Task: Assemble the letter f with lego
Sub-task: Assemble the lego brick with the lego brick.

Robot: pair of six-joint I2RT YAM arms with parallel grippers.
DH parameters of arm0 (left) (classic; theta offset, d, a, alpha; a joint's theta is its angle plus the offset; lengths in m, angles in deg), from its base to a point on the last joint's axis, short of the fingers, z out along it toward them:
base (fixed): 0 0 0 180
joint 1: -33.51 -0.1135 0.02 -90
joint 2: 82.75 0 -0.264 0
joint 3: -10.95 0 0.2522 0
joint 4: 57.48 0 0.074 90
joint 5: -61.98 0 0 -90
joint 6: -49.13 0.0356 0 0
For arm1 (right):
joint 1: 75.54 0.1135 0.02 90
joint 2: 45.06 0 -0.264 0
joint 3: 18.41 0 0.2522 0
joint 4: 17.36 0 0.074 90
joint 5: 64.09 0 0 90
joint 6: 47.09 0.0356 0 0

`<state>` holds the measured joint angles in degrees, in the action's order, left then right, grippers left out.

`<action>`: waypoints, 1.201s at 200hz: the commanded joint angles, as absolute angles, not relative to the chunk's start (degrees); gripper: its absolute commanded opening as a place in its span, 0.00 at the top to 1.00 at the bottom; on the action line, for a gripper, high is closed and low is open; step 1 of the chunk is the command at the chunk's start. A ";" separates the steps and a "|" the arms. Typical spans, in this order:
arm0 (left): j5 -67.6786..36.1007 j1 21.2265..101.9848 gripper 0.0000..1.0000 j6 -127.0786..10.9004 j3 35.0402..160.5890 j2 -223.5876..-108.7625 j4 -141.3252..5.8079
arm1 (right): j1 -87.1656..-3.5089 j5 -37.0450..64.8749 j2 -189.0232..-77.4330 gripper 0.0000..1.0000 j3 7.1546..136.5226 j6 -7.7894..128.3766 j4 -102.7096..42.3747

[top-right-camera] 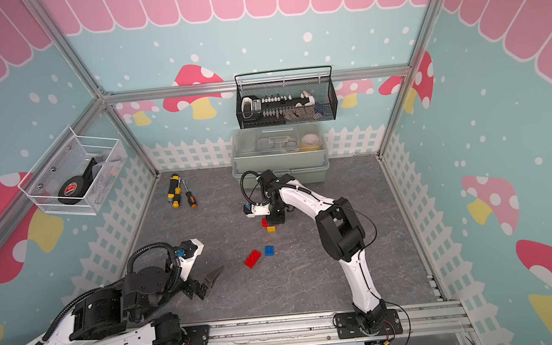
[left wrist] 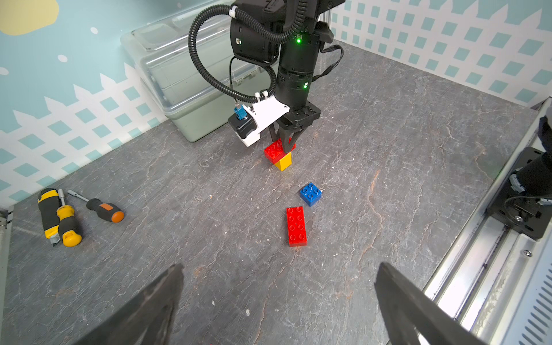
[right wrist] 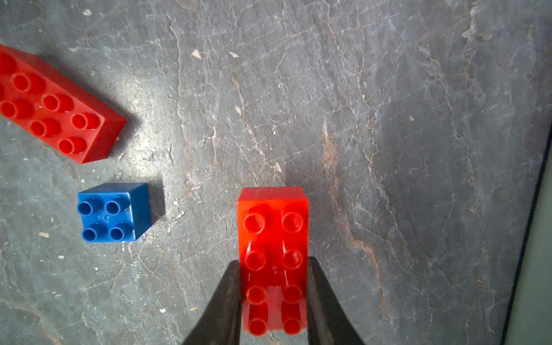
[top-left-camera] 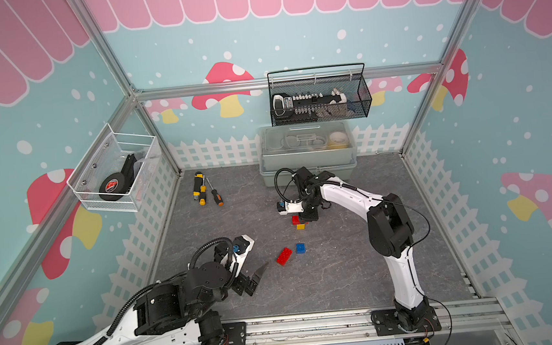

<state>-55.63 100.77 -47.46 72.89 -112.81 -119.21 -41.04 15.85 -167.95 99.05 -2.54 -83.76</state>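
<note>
Held red brick (right wrist: 273, 221): here's the one that matters. It's oblong, studs up, sitting on top of the yellow brick (left wrist: 283, 162) out in the middle of the table (top-left-camera: 343, 276), with one end over the yellow and the rest overhanging.
Right gripper (right wrist: 273, 265): clamped tight on that red brick, a finger on each long side, reaching down from above.
Seating: from the left wrist view, red looks level on yellow. Whether the studs are fully home, I can't tell.
Step in hand: my read is that it's pressing the first red bar onto the yellow foot.
How to do it well: push straight down with no twist, and keep the bar level so all the studs bite together. The yellow foot is small and nothing braces it, so a sideways shove would likely skid or tip it. Let go only once the joint looks flush, then lift straight up so the pair doesn't ride up with the fingers.
Blue brick (left wrist: 310, 194): loose, studs up, nearer the robot's base, well apart from the stack.
Second red brick (left wrist: 296, 226): flat on the table just beside the blue, not touching it.
Left gripper (left wrist: 280, 265): jaws wide apart, nothing in them, hanging over bare table short of the loose bricks. It could steady the foot if needed.
Progress: early, with two bricks of four in play.
Screwdrivers (left wrist: 59, 218): off near the back wall on the left, out of the way.
</note>
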 commanded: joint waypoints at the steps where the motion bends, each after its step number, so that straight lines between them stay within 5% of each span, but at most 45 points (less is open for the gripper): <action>1: -55.91 101.06 0.01 -46.48 74.04 -112.89 -120.37 | -41.45 16.77 -169.08 0.79 99.52 -3.35 -86.17; 240: -55.70 101.02 0.01 -46.41 74.03 -112.79 -120.37 | -40.71 21.52 -172.04 0.80 96.86 -0.07 -84.45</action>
<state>-55.63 100.77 -47.46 72.89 -112.81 -119.21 -40.67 19.00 -168.04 98.59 -0.31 -82.95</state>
